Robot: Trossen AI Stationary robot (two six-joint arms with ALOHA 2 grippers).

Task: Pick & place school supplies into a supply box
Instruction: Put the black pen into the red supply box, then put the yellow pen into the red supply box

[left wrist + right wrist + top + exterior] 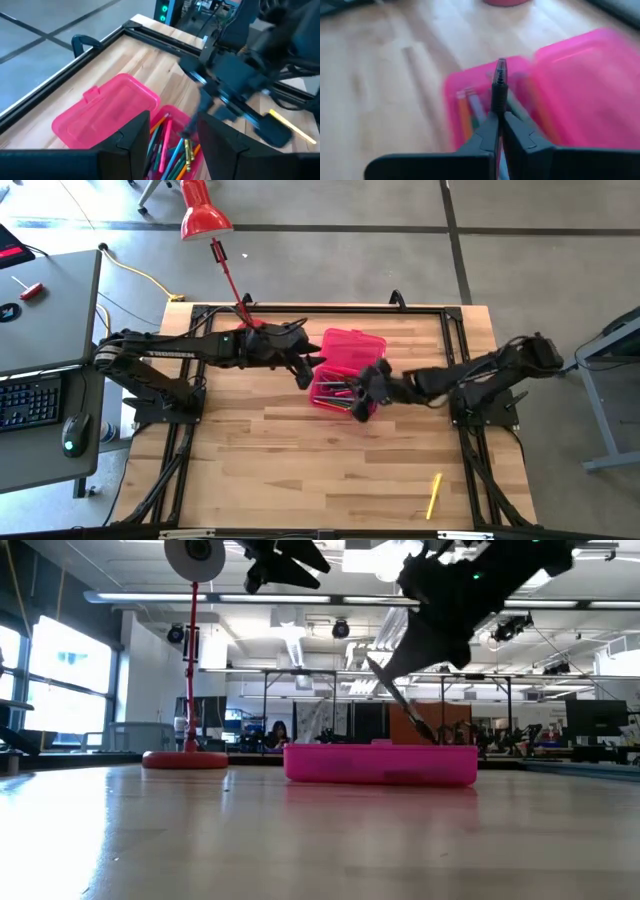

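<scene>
The hot-pink supply box [352, 346] lies open at the table's middle, its lid [105, 117] flat toward the far edge. Several pencils and pens [172, 147] lie in its tray. My right gripper [366, 392] is above the tray's near right part, shut on a dark pen [499, 85]. My left gripper [305, 368] is open and empty, raised over the box's left side; its fingers show apart in the left wrist view [170, 135]. A yellow pencil [434, 495] lies flat on the table near the front right. My right gripper pinches the dark pen between its two fingers [492, 132]; the pen lies across the fingers and sticks out on both sides of them. The fingers slant down from the table's right. In the low view the pen [405, 705] slants down with its lower end just above the box [380, 762].
A red desk lamp stands with its round base [185, 760] on the far left of the table, its head [205, 215] beyond the far edge. A black frame [300, 308] borders the table. A desk with a keyboard [25, 400] stands left.
</scene>
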